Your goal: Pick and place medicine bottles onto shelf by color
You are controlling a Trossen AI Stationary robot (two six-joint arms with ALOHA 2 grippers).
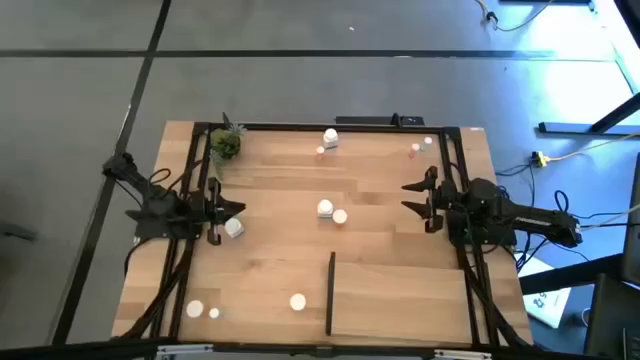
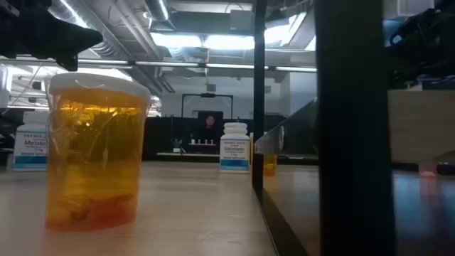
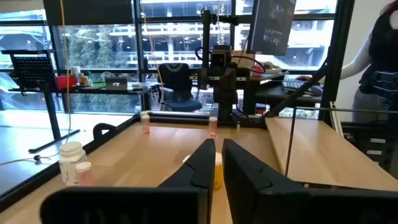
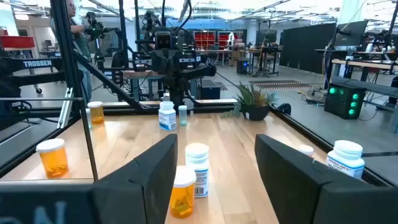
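Medicine bottles stand scattered on the wooden tabletop. A white one (image 1: 325,208) and an orange one (image 1: 340,216) are at the centre. Others are at the far edge (image 1: 330,138) and near the front left (image 1: 195,309). My right gripper (image 1: 407,197) hovers open at the right, facing the centre pair (image 4: 198,163), well short of them. My left gripper (image 1: 238,207) is shut at the left. One bottle (image 1: 233,228) sits close beside it on the near side. The shelf (image 1: 400,295) lies at the front right, with its black strip (image 1: 330,293) upright.
A small potted plant (image 1: 225,145) stands at the far left corner. Black frame rails (image 1: 195,180) run along the table's left and right sides. In the low view a large orange bottle (image 2: 96,153) stands close to the camera. A person (image 3: 379,56) stands beyond the table.
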